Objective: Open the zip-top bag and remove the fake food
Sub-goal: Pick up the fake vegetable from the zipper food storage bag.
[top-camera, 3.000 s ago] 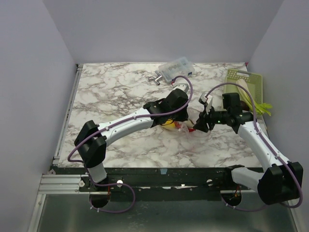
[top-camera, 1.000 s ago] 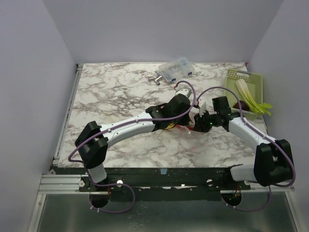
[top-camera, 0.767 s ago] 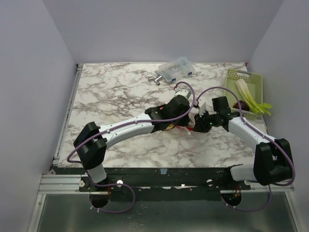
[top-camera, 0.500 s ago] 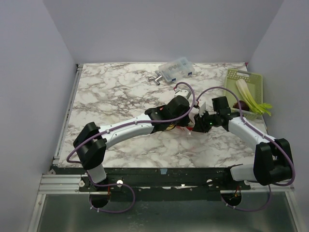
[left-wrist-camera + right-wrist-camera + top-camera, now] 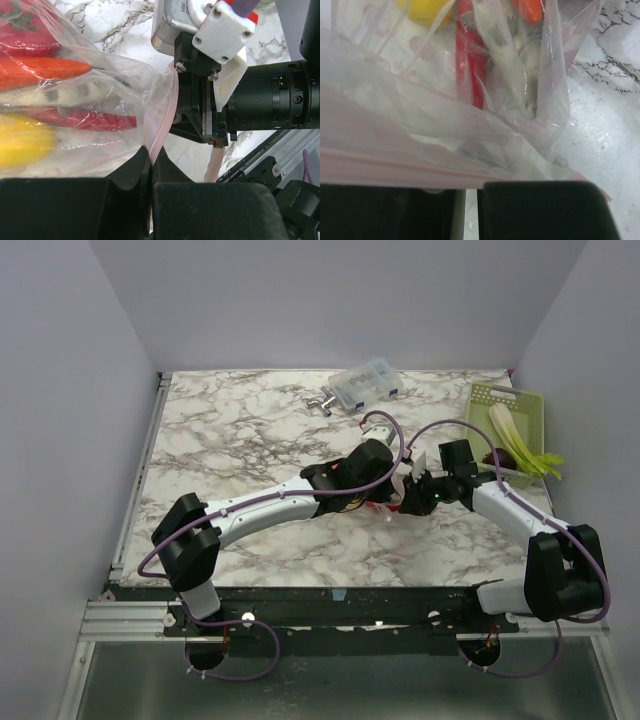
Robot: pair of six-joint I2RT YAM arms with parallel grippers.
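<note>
The zip-top bag [image 5: 100,115] lies between my two grippers near the table's middle right [image 5: 380,504]. It holds fake food: an orange carrot [image 5: 45,67], a yellow lemon [image 5: 25,140] and red pieces [image 5: 85,119]. My left gripper [image 5: 151,160] is shut on one side of the pink zipper strip [image 5: 162,115]. My right gripper [image 5: 470,205] is shut on the other side of the strip [image 5: 395,167], and the bag's mouth is parted between them. In the top view the left gripper [image 5: 392,485] and the right gripper [image 5: 412,498] are almost touching. A pale green-white stalk [image 5: 507,428] lies in the basket.
A green basket [image 5: 530,405] stands at the right edge, holding the stalk and a dark piece [image 5: 492,454]. A small clear box with blue contents [image 5: 365,383] and a metal fitting [image 5: 322,402] sit at the back.
Three seconds ago my right gripper was higher; it has moved down and now sits close against the left gripper. Over the last second hardly anything has moved.
</note>
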